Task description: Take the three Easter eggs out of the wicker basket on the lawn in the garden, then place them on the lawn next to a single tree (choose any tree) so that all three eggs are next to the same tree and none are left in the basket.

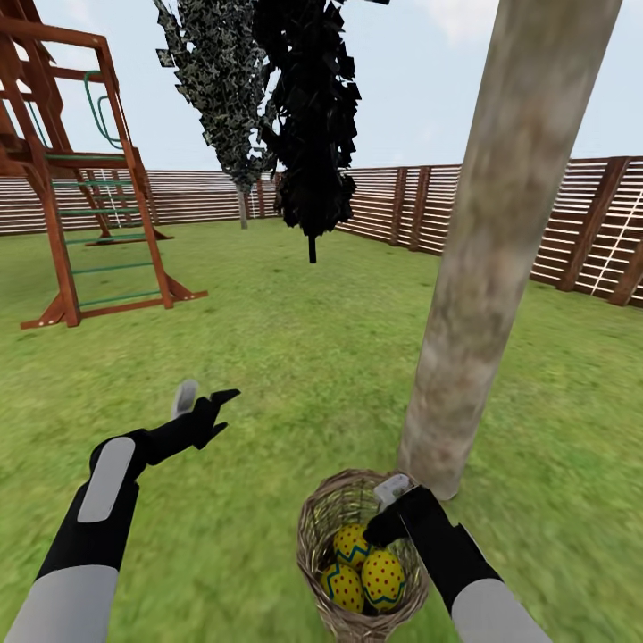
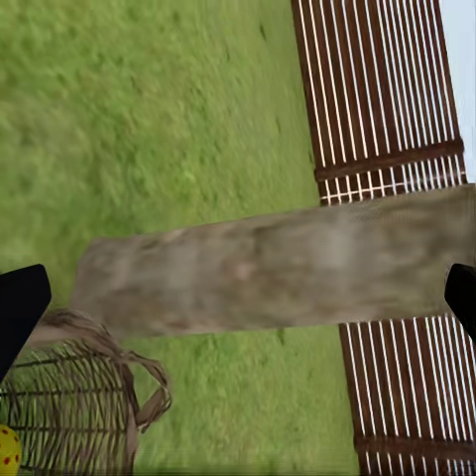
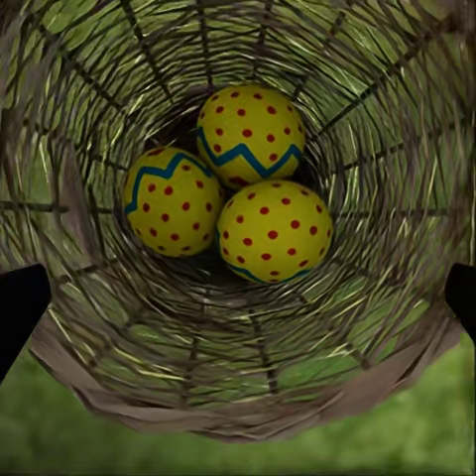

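right gripper (image 1: 386, 516): fingers spread wide with nothing between them, poised over the mouth of the wicker basket (image 1: 314, 534) and pointing down into it. in the right wrist view the two dark fingertips (image 3: 20, 309) sit at opposite edges with the basket interior (image 3: 89, 119) between them. straight ahead of these fingers, at the basket bottom, lie the three easter eggs (image 3: 248, 190), bunched together and touching one another; none is held. in the head view the eggs (image 1: 366, 567) lie just below the fingers.

left gripper (image 1: 204, 402): fingers parted, holding nothing, raised above the lawn (image 1: 268, 357), well apart from the basket. in the left wrist view its dark fingertips (image 2: 22, 307) frame the tree (image 2: 278, 273) trunk ahead, with the basket rim and loop handle (image 2: 149, 392) and a sliver of one egg (image 2: 8, 448) nearer.

outward: the basket stands on the grass just beside the base of the tree (image 1: 482, 295), which is just beyond the right fingers. further off stand a wooden play set (image 1: 80, 179), two dark narrow trees (image 1: 308, 116) and a slatted fence (image 1: 572, 223)
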Controlling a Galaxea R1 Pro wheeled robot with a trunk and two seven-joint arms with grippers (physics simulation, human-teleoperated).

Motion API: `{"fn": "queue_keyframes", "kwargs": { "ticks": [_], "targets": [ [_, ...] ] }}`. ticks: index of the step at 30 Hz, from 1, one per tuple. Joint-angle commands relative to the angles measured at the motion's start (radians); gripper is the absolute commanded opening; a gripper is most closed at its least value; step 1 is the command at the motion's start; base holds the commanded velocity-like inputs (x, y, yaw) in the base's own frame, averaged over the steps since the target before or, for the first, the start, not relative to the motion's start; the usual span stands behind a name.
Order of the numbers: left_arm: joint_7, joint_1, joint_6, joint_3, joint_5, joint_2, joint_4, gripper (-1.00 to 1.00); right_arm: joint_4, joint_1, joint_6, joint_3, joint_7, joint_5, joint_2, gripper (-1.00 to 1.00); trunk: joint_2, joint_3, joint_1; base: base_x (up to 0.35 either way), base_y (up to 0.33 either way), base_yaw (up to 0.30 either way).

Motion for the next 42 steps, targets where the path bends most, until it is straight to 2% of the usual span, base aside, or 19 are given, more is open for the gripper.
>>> {"fn": "queue_keyframes", "kwargs": {
  "ticks": [1,5,8,11,15,22,27,37,42],
  "targets": [
    [0.009,-0.001,0.010,0.001,0.011,0.000,-0.003,1.00,0.014,-0.011,0.003,0.000,-0.005,0.010,0.000,1.00,-0.008,-0.004,0.004,0.000,0.000,0.000],
    [0.007,-0.001,0.019,-0.003,0.012,-0.004,-0.006,1.00,0.202,-0.092,-0.007,-0.007,-0.083,-0.011,-0.001,1.00,-0.036,-0.017,0.019,0.000,0.000,0.000],
    [0.007,-0.001,0.020,-0.005,0.012,-0.004,-0.006,1.00,0.330,-0.153,-0.024,-0.012,-0.098,-0.076,-0.006,1.00,-0.057,-0.026,0.031,0.000,0.000,0.000],
    [0.007,-0.001,0.020,-0.006,0.024,-0.005,-0.005,1.00,0.392,-0.200,-0.062,-0.014,-0.140,-0.132,-0.008,1.00,-0.078,-0.036,0.042,0.000,0.000,0.000],
    [0.007,-0.001,0.020,-0.008,0.044,-0.005,-0.002,1.00,0.407,-0.219,-0.077,-0.013,-0.178,-0.144,-0.004,1.00,-0.106,-0.048,0.057,0.000,0.000,0.000],
    [0.007,-0.001,0.019,-0.008,0.046,-0.006,0.003,1.00,0.435,-0.299,-0.080,-0.012,-0.205,-0.145,0.004,1.00,-0.155,-0.070,0.084,0.000,0.000,0.000],
    [0.007,-0.001,0.019,-0.008,0.046,-0.006,0.006,1.00,0.447,-0.308,-0.115,-0.010,-0.246,-0.141,0.015,1.00,-0.190,-0.086,0.103,0.000,0.000,0.000],
    [0.008,-0.001,0.019,-0.007,0.046,-0.005,0.009,1.00,0.485,-0.309,-0.122,-0.005,-0.248,-0.139,0.042,1.00,-0.260,-0.117,0.142,0.000,0.000,0.000],
    [0.007,-0.001,0.018,-0.007,0.046,-0.005,0.009,1.00,0.507,-0.312,-0.116,-0.004,-0.241,-0.139,0.048,1.00,-0.295,-0.133,0.161,0.000,0.000,0.000]
  ]
}}
